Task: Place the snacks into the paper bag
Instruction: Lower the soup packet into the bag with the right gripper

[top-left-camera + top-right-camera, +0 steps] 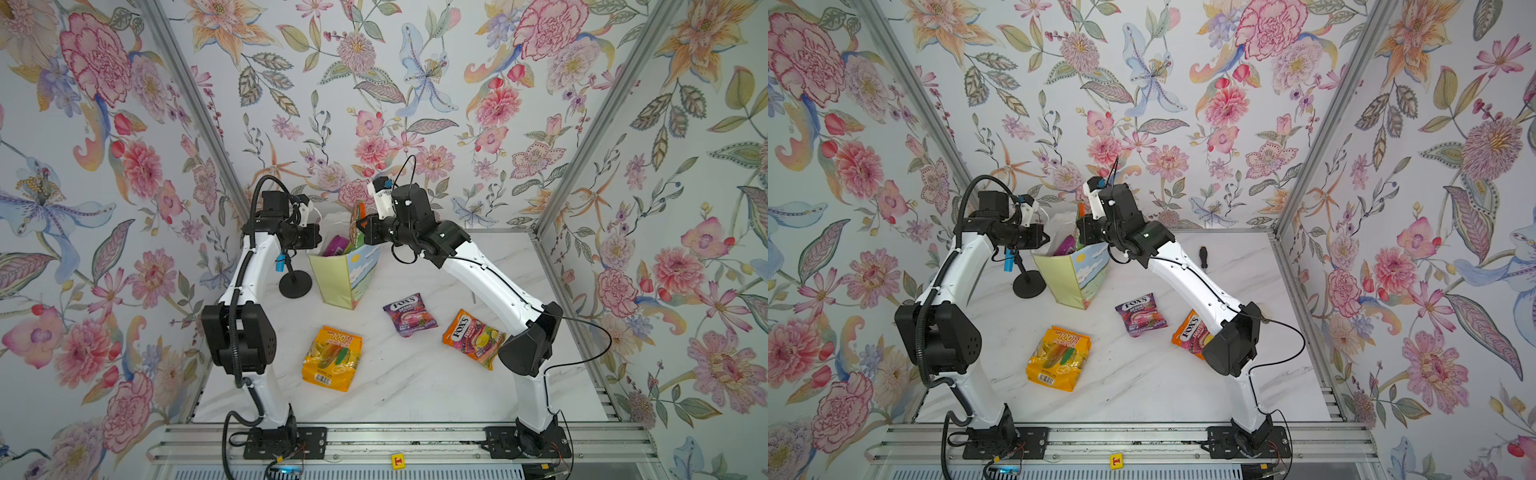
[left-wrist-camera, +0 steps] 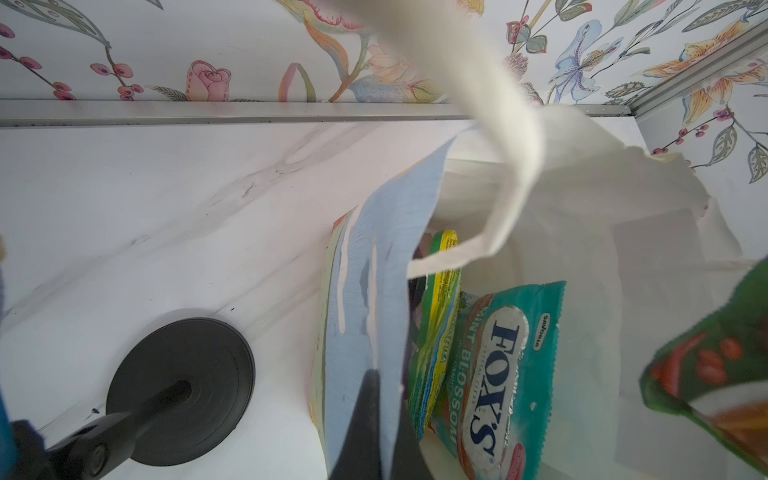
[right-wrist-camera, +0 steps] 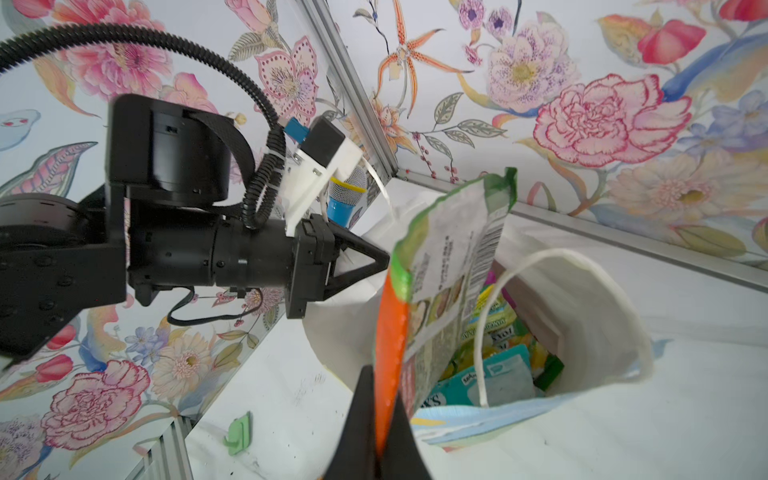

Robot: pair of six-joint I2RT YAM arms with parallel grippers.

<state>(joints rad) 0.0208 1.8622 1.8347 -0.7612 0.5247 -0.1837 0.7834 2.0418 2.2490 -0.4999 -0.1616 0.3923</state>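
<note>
Left jaws: pinching the paper bag (image 1: 332, 282) at its top edge, it seems.
Yellow "100" packet (image 1: 332, 358): on the table (image 1: 415, 386).
Paper bag: upright, teal FOX'S packet (image 2: 494, 374) inside.
Right jaws: clamped on green-orange packet (image 3: 449, 257) above the bag.
Purple FOX'S packet (image 1: 409, 314), orange FOX'S packet (image 1: 471, 337): on table.

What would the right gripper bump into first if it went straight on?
Shut on the green-orange plastic snack packet, the right gripper points toward the open mouth of the sky-painted paper bag. It would probably meet the bag's white inner wall first, though depth is unclear.
</note>
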